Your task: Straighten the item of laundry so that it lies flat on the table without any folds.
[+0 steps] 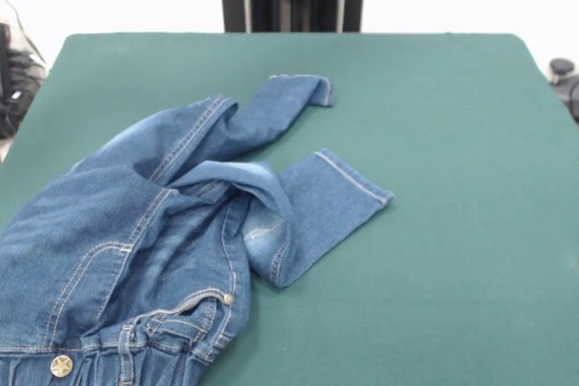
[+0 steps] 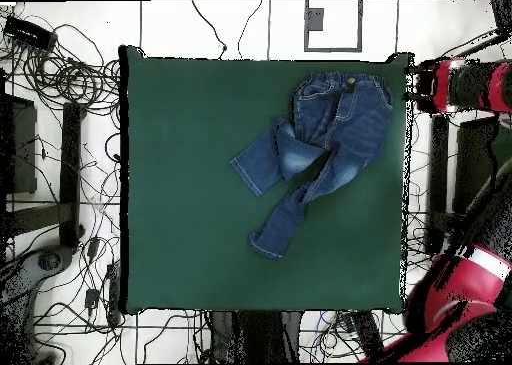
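Green felt counter (image 1: 452,250), jeans (image 1: 163,241) soft and floppy, one leg folded over; I'd pinch a hem. Hand's visible, open and empty.

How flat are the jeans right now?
Not flat: the jeans have one leg folded across at the thigh, on the table.

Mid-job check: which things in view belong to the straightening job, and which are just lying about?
Job:
- jeans, crumpled, one leg folded over
- green table

Lying about:
- cables on the floor beside the table
- robot arm, drawn back off the table's edge; end effector visible
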Robot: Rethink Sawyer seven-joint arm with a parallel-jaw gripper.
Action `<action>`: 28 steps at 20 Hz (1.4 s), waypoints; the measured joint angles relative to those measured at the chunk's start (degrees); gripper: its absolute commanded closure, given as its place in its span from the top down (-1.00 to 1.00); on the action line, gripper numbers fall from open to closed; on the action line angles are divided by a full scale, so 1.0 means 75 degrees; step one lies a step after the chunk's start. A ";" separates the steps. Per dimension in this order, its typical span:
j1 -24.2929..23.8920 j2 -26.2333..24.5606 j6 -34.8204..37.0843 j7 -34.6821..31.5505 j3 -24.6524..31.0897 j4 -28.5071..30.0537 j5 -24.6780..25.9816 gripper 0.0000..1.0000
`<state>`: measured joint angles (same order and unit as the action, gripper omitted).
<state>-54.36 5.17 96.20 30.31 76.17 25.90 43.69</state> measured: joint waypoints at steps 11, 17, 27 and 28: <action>-0.1036 0.1635 -0.1157 0.0044 -0.0447 0.2296 -0.0288 1.00; -0.1487 0.2364 -0.1885 0.0044 -0.0730 0.3759 -0.0311 1.00; -0.1546 0.3549 -0.3106 0.0033 -0.1164 0.6058 -0.0322 1.00; -0.1535 0.3634 -0.3225 0.0014 -0.1198 0.6217 -0.0330 1.00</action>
<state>-65.87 32.42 72.01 30.42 67.19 72.52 41.21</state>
